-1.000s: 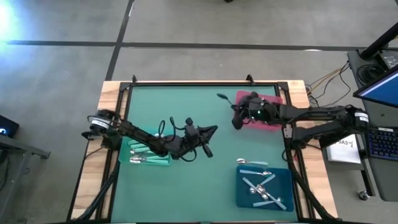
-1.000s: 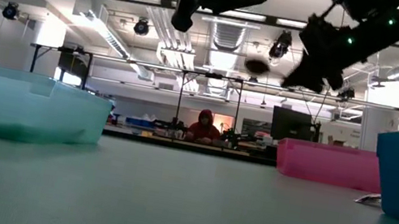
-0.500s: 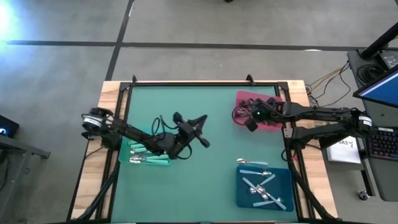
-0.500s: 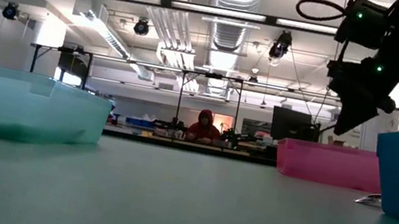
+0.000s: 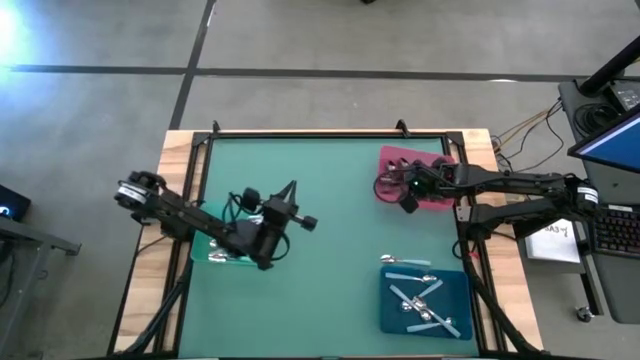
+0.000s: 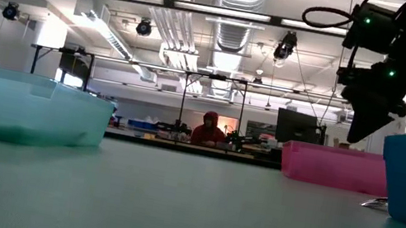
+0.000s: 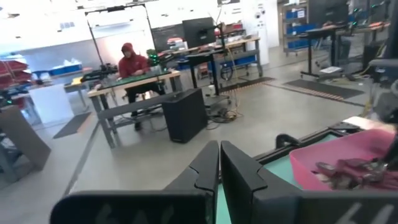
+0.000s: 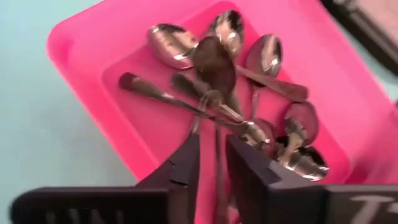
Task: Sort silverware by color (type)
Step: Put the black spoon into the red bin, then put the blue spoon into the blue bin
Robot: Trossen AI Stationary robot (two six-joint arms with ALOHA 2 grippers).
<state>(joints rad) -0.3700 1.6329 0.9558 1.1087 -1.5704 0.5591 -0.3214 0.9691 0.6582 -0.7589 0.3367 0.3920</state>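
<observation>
The silverware is sorted into three trays. Dark all-metal spoons are heaped in the pink tray. Teal-handled spoons lie in the teal tray, and pale-blue-handled ones in the blue tray. My right gripper hangs over the pink tray, pointing down, fingers a little apart. A dark spoon lies on the heap with its handle running back toward that gap. My left gripper is shut on nothing, high over the table's middle. My right gripper has the dark spoon's handle running into the gap between its fingers from above. I cannot tell whether either finger touches it; the spoon's bowl rests among the other spoons in the pink tray.
Two or three spoons lie at the blue tray's far edge; one tip shows beside the blue tray's wall. A raised frame borders the green mat. A person sits at a bench far behind the table.
My right gripper carried a dark spoon from left of the pink tray toward the table's right, over that tray, tipped downward, then stayed there. My left arm drew back toward the table's left and rose out of the low view, its gripper turning toward the far edge.
</observation>
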